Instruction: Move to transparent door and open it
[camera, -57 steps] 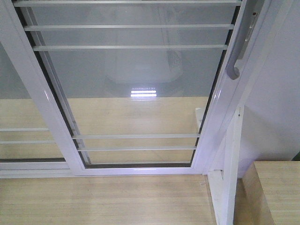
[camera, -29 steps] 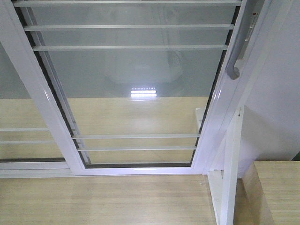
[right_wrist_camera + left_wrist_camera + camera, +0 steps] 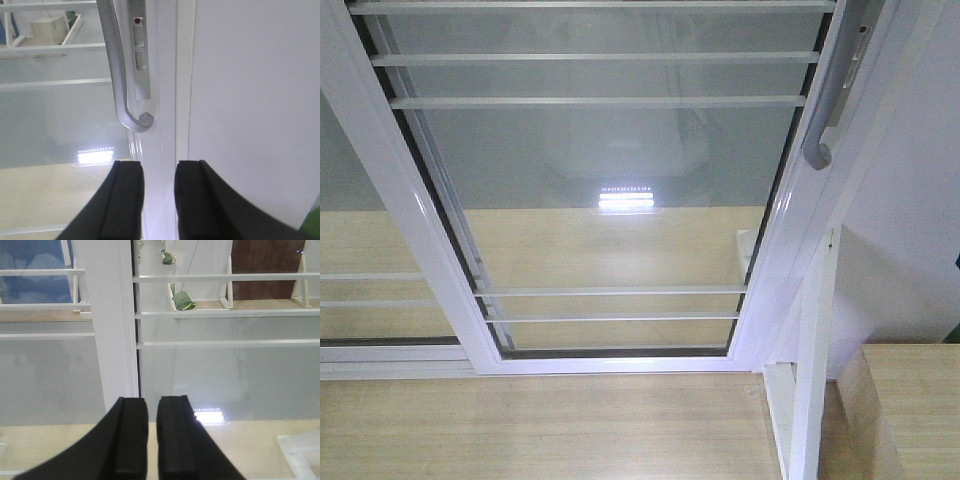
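The transparent door [image 3: 610,200] fills the front view: glass in a glossy white frame crossed by thin white bars. Its curved silver-grey handle [image 3: 825,110] sits on the right stile at the top right. No gripper shows in that view. In the right wrist view the handle [image 3: 117,75] hangs just above and left of my right gripper [image 3: 159,162]. The right gripper is open a little, empty, and faces the white stile [image 3: 162,100]. My left gripper [image 3: 152,400] is open a little with nothing in it. It faces a white upright frame member [image 3: 112,325] and the glass [image 3: 225,365].
A neighbouring white-framed glass panel [image 3: 360,250] stands at the left. Right of the door are a white wall [image 3: 910,230], a white post [image 3: 810,380] and a wooden box [image 3: 910,400]. Wood floor [image 3: 540,425] lies in front. Green objects [image 3: 183,301] lie beyond the glass.
The front view has shifted only a hair. The door stands in the same place in its frame.
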Controlling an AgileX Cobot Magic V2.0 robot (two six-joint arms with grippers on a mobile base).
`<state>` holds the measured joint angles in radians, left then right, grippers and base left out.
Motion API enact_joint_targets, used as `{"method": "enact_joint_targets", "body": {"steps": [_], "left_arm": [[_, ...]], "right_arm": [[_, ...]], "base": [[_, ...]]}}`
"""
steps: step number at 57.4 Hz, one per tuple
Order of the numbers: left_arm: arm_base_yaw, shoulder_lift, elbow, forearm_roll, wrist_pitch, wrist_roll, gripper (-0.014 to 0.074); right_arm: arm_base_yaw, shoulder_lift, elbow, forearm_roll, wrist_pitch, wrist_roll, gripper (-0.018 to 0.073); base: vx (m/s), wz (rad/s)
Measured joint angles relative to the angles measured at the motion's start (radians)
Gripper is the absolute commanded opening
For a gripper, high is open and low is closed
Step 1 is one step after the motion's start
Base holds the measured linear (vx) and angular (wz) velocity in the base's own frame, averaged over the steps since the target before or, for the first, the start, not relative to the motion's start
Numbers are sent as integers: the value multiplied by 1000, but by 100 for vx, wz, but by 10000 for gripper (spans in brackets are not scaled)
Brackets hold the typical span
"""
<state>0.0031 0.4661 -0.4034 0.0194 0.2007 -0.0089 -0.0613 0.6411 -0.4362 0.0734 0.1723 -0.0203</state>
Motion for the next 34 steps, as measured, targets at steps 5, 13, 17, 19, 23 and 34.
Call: {"method": "enact_joint_targets", "body": {"steps": [5,13,17,19,23,34], "left_arm": [[0,0,0,0,14,9,393],[0,0,0,0,15,9,405],[0,0,0,-2,15,9,405],[0,0,0,-3,16,9,405],[0,0,0,-3,20,9,405],[0,0,0,-3,21,9,405]], "right_arm": [[0,7,0,25,-11,-9,347],[0,42,0,31,-36,-49,384],[0,74,0,31,-57,-61,402],[0,95,-1,31,-68,-65,414],[0,135,-13,31,-77,-72,427],[13,276,-104,31,-84,-76,426]], "base": [[0,0],[0,0],[0,0],[0,0],[0,0],[0,0]]}}
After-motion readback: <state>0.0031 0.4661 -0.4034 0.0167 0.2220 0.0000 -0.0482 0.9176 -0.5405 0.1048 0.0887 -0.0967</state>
